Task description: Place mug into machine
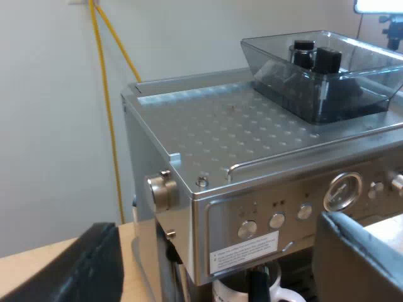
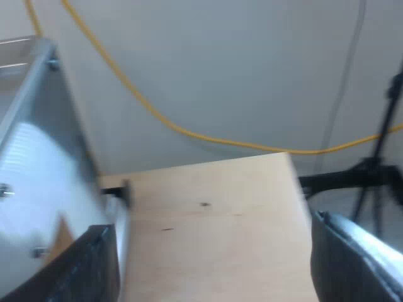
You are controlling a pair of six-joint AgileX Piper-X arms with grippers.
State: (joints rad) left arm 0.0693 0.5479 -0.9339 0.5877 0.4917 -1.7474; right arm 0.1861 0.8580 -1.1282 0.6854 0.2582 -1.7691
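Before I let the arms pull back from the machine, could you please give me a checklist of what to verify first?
1. Mug under the espresso machine's front: ok, it stands below the control panel.
2. Mug centred under the spout: cannot tell, the panel hides most of the mug.
3. Left gripper free of the mug: ok, open, holding nothing, up near the machine's top.
4. Right gripper empty: ok, open over the table by the machine's side.
5. Bean hopper seated on the machine's top: ok.
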